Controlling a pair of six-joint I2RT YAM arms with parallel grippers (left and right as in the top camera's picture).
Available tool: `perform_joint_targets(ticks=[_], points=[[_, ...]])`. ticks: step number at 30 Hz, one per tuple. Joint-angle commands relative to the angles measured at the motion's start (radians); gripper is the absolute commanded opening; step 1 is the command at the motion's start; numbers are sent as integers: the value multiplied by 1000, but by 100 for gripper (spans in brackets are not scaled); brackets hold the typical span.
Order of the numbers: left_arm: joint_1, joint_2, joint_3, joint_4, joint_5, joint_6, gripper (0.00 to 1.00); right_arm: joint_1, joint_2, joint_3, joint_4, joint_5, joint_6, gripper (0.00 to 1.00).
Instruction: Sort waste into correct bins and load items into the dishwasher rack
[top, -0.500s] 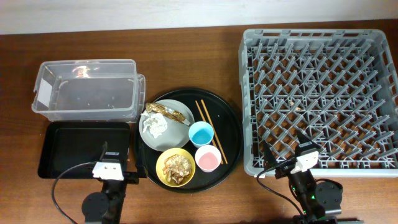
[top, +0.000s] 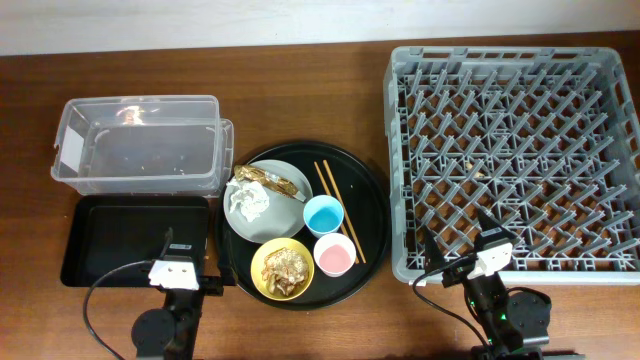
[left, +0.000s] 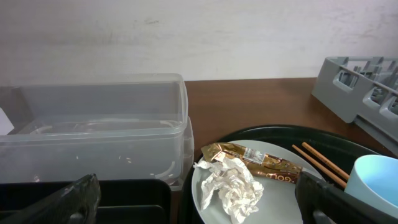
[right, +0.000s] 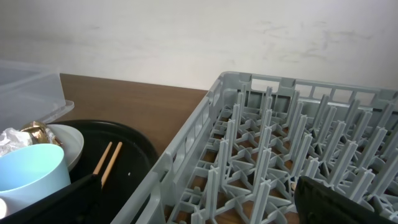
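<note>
On the round black tray (top: 370, 190) lies a grey plate (top: 285, 225) with a crumpled white tissue (top: 249, 204) and a golden-brown wrapper (top: 272, 181). The tissue (left: 231, 185) and wrapper (left: 258, 162) also show in the left wrist view. A yellow bowl (top: 258, 272) holds brown food scraps (top: 285, 267). A light blue cup (top: 323, 214), a pink cup (top: 333, 255) and two chopsticks (top: 340, 211) lie beside them. My left gripper (top: 170, 243) is open over the shallow black tray (top: 110, 240). My right gripper (top: 457, 237) is open at the grey rack's (top: 515, 160) front edge.
The clear plastic tub (top: 140, 145) with a white label stands at the back left, behind the shallow black tray. The table's front edge runs close behind both arm bases. Bare brown table lies between the round tray and the rack.
</note>
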Motion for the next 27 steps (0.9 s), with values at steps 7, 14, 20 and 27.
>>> perform_joint_targets(ticks=[7,14,20,27], points=[[6,-5,-5,0,10,12,99,-8,-11,-10,3,-13,4,99],[6,-5,-5,0,10,12,99,-8,-11,-10,3,-13,4,99],[6,-5,-5,0,10,12,99,-8,-11,-10,6,-12,4,99],[5,10,-5,15,201,11,99,-8,-7,-10,7,-138,5,99]])
